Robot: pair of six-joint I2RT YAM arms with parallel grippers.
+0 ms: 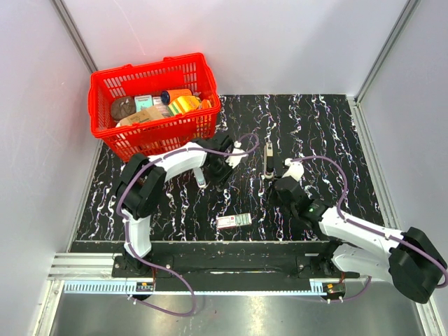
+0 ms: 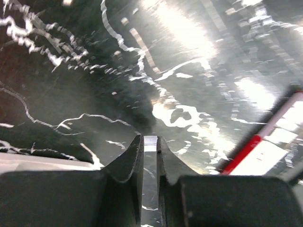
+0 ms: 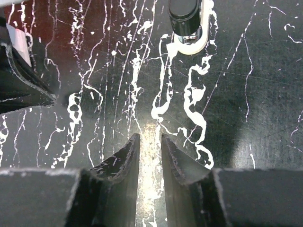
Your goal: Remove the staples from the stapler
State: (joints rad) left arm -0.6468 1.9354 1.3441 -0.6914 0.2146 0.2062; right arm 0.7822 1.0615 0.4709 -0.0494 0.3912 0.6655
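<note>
The stapler (image 1: 269, 158) lies on the black marbled table, just beyond my right gripper (image 1: 277, 182). In the right wrist view its black end with a pale rim (image 3: 186, 21) shows at the top edge, apart from my right gripper (image 3: 150, 138). That gripper's jaws stand a narrow gap apart with only table between them. My left gripper (image 1: 222, 173) is left of the stapler. In the left wrist view its jaws (image 2: 150, 140) pinch a small shiny silver strip (image 2: 150, 143) at their tips, which looks like staples.
A flat white-and-red little box (image 1: 234, 221) lies near the front edge and shows at the right of the left wrist view (image 2: 270, 142). A red basket (image 1: 112, 136) with several items stands at the back left. The left gripper's finger (image 3: 21, 80) shows at the left edge of the right wrist view.
</note>
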